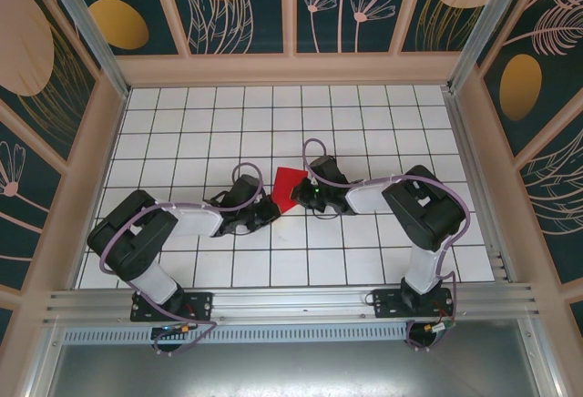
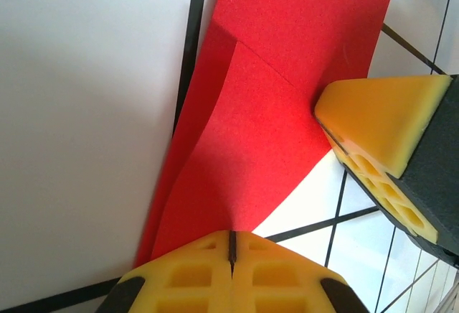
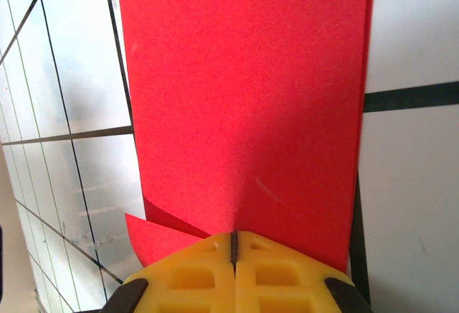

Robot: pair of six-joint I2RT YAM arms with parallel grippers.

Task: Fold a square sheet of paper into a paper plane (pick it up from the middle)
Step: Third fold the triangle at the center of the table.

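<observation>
White tiled table [image 1: 182, 124] with black grid lines lies under my two arms, and flowered wall panels [image 1: 237, 5] stand around it. Near the middle of this table is the thin bright red paper sheet [image 1: 289, 184], partly folded, with one flap lying over the rest. My left gripper [image 2: 231, 245], with yellow pads, is clenched on the left side of the sheet. My right gripper [image 3: 234, 245] is clenched on its right side, close beside the left one.

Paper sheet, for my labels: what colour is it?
Plain bright red paper, clearest in the right wrist view.
</observation>
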